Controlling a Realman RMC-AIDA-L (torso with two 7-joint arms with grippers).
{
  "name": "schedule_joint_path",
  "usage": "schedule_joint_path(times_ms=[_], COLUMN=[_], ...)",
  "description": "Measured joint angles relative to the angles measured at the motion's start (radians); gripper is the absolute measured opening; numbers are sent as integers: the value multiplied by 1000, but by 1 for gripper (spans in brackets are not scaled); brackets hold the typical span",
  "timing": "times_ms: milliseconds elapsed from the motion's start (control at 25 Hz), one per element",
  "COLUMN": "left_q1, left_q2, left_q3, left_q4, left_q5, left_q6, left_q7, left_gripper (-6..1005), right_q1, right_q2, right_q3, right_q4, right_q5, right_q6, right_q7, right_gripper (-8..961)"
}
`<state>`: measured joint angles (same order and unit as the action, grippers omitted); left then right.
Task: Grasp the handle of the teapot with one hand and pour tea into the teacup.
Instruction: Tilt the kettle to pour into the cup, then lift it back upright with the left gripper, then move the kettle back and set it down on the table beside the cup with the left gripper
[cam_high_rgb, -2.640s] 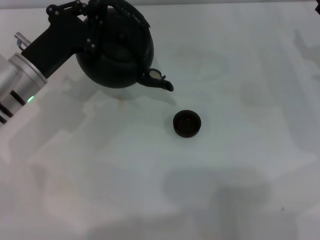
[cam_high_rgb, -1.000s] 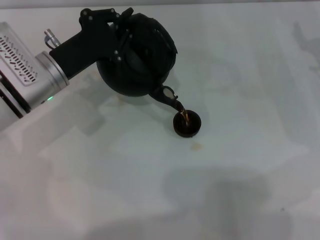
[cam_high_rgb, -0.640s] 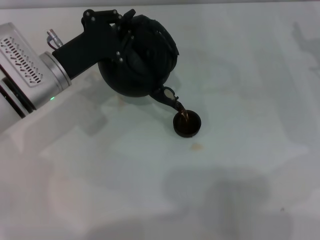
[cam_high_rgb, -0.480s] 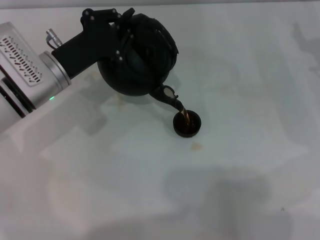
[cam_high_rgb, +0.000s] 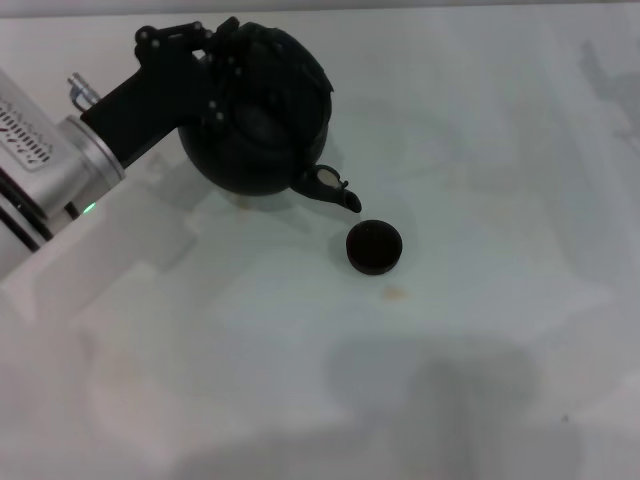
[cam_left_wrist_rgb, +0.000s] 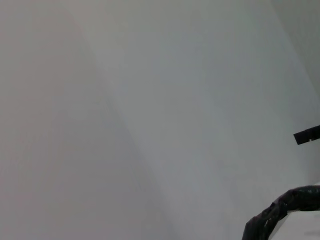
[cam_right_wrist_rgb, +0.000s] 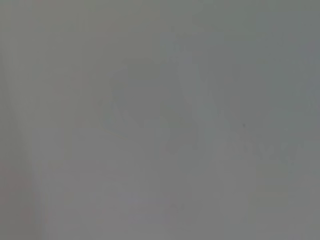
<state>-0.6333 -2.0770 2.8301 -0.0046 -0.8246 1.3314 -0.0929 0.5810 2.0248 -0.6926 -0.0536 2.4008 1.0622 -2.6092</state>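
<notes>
The round black teapot hangs over the white table at the far left. My left gripper is shut on its arched handle and holds the pot still tipped toward the spout. The short spout points down toward the small black teacup, which stands on the table just beyond and below the spout tip. No stream shows at the spout. A dark curved piece of the handle shows at the edge of the left wrist view. My right gripper is out of view.
A small brownish drop lies on the white table just in front of the teacup. The right wrist view shows only bare grey surface.
The teapot has tipped back and moved to the left. The tea stream from spout to cup has stopped. The cup has not moved.
</notes>
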Motion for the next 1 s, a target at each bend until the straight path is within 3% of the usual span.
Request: schedule_joint_path(times_ms=[440,720,1000], left_q1=[65,173,269], left_q2=[-1,-2,-9], left_q3=[0,0,0], left_q4=[66,168,230], left_q5=[-76,-244,-391], left_q6=[0,0,0], left_q7=[-69,-86,-206], left_gripper=[120,121,120], right_q1=[2,0,-2], right_q2=[0,0,-1], right_q3=[-5,-6,-6], right_q4=[2,5,4], right_q5=[-6,-7,-9], right_q6=[-1,-1,-1], right_q7=[0,0,0], right_gripper=[864,865,865])
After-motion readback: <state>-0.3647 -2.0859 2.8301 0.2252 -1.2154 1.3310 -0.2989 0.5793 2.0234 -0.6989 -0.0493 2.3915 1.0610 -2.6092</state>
